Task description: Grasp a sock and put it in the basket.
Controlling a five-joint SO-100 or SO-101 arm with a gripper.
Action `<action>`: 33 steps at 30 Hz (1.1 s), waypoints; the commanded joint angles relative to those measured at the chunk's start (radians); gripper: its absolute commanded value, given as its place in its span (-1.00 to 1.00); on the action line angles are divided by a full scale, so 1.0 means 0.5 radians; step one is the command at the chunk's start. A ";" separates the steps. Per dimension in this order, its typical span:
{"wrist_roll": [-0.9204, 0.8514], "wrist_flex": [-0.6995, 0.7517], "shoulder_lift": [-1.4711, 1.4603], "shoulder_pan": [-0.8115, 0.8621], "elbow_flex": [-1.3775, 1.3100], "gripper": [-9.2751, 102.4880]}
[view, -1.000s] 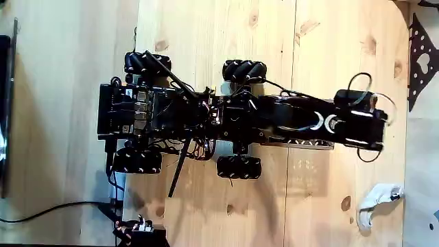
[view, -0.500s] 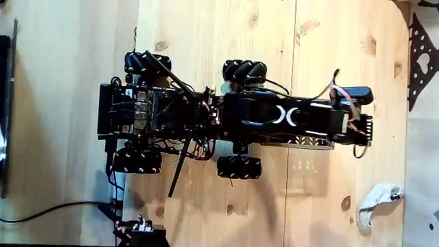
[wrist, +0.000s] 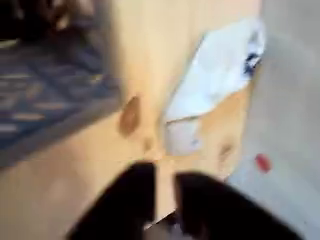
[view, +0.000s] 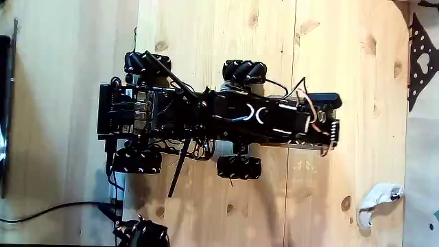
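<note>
In the fixed view my arm lies stretched to the right over the black wheeled base (view: 137, 113), and my gripper (view: 330, 129) is at its right end amid loose wires. A strip of perforated grey metal, the basket (view: 305, 143), shows just below the arm. The black sock is hidden or lost against the dark arm. In the blurred wrist view two dark shapes at the bottom edge are my gripper (wrist: 165, 205), with a thin line of wood between them. It holds nothing.
A small white sock with grey marks (view: 376, 200) (wrist: 215, 80) lies on the wooden floor at the fixed view's lower right. The basket is at the wrist view's left. Cables run at the fixed view's lower left, and dark patterned cloth (view: 422, 58) sits at its right edge.
My arm has pulled back to the left, its end moving from near the floor's right side to over the basket. The white sock has not moved.
</note>
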 commanded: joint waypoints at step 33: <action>0.006 0.304 -0.393 -0.018 0.163 -0.83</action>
